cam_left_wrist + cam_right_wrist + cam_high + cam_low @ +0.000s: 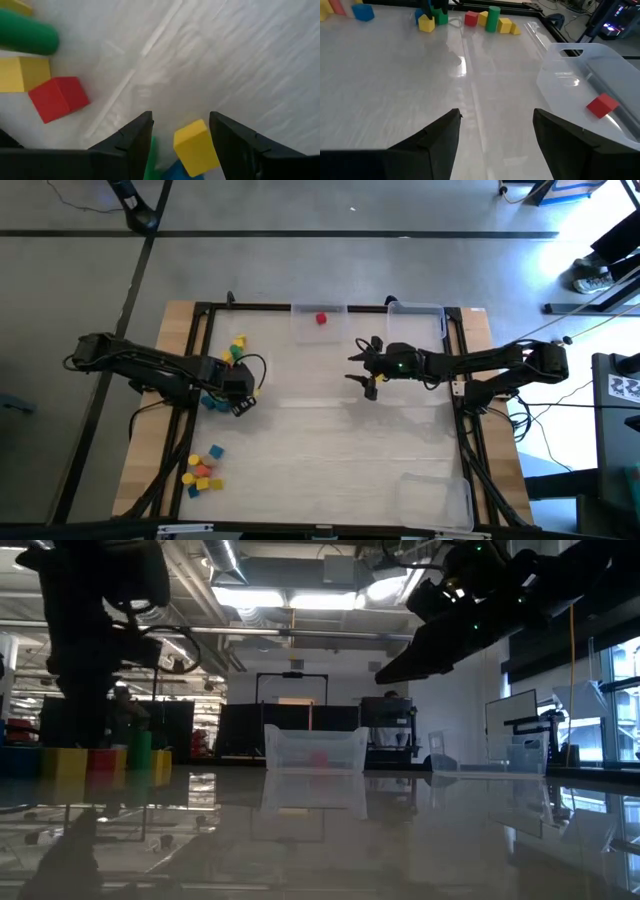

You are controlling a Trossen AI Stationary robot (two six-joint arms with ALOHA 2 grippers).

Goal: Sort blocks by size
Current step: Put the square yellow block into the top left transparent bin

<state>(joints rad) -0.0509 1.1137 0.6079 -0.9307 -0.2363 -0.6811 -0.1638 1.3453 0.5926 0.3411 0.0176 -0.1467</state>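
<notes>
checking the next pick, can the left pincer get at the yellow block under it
Probably yes. The left pincer is open, and the yellow block sits between its fingers with nothing over it. A green and a blue block crowd close, so the grip might nudge them.

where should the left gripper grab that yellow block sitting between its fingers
Grip the yellow block across its two flat side faces, coming straight down from above. The left gripper is open with a finger on each side, and the block stands slightly tilted. A blue block and a green one sit close, so keep the fingers narrow.
</notes>
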